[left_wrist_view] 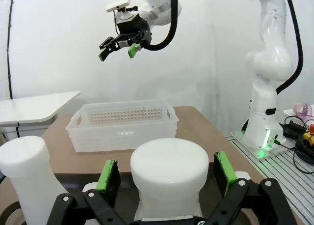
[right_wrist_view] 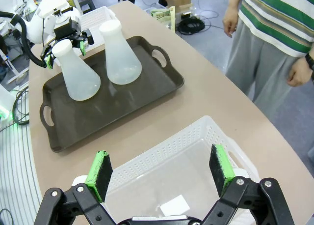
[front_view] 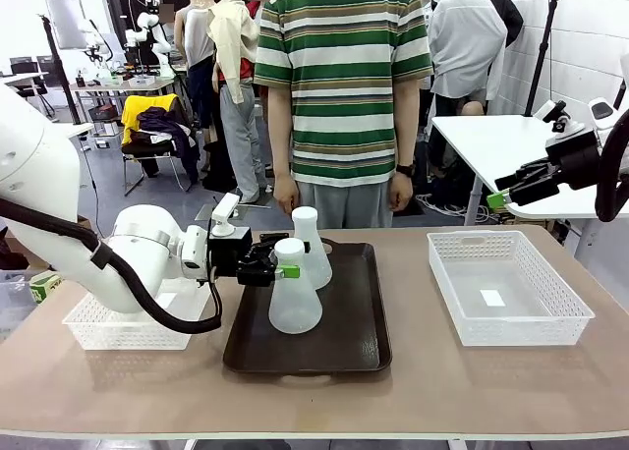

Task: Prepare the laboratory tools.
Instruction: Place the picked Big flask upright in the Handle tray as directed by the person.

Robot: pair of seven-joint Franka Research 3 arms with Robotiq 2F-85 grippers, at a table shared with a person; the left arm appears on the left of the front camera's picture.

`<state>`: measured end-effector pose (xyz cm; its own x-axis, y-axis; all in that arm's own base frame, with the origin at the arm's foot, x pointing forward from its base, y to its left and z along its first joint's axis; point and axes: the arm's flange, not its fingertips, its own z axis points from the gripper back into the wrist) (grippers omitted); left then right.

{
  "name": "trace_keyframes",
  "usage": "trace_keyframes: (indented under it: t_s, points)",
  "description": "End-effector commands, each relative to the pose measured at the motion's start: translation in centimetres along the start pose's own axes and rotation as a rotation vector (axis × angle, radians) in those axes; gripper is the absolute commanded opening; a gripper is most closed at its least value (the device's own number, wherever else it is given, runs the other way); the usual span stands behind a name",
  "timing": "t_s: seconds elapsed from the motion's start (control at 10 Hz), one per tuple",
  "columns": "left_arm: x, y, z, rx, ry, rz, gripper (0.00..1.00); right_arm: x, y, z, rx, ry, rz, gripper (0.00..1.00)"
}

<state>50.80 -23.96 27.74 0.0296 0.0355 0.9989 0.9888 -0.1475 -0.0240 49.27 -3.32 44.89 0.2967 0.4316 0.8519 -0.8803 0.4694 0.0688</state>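
Two frosted flasks stand upright on the dark brown tray [front_view: 359, 337] mid-desk: near flask [front_view: 294, 288] in front, far flask [front_view: 309, 247] just behind it, close together. Left hand [front_view: 285, 270] is at the near flask's neck, green pads [left_wrist_view: 109, 175] either side with gaps showing, fingers apart, not clamped. Right hand [front_view: 494, 198] hangs raised over the right white basket [front_view: 506, 288], fingers spread wide, holding nothing. Another white basket [front_view: 118, 327] sits on the desk [front_view: 472, 391] at left. Person in striped shirt [front_view: 344, 77] stands at the far edge, arms down.
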Motion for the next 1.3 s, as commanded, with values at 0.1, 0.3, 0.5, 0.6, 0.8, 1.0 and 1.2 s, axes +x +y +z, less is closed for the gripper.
trace_keyframes:
  t_s: [0.1,0.3,0.5,0.6,0.8,1.0,1.2]
  points:
    - [0.88,-0.56,0.57,0.001,0.042,0.031,1.0,-0.03,-0.02,-0.12,-0.007,0.004,-0.001,1.0]
    - [1.13,-0.64,0.79,-0.025,0.052,0.037,1.0,-0.03,-0.02,-0.12,-0.007,0.004,-0.001,1.0]
    - [0.44,-0.23,0.42,-0.005,0.027,0.018,1.0,-0.03,-0.02,-0.12,-0.007,0.004,-0.001,1.0]
    - [0.44,-0.23,0.42,-0.005,0.027,0.018,1.0,-0.03,-0.02,-0.12,-0.007,0.004,-0.001,1.0]
    - [0.44,-0.23,0.42,-0.005,0.027,0.018,1.0,-0.03,-0.02,-0.12,-0.007,0.004,-0.001,1.0]
    - [0.44,-0.23,0.42,-0.005,0.027,0.018,1.0,-0.03,-0.02,-0.12,-0.007,0.004,-0.001,1.0]
    - [0.44,-0.23,0.42,-0.005,0.027,0.018,1.0,-0.03,-0.02,-0.12,-0.007,0.004,-0.001,1.0]
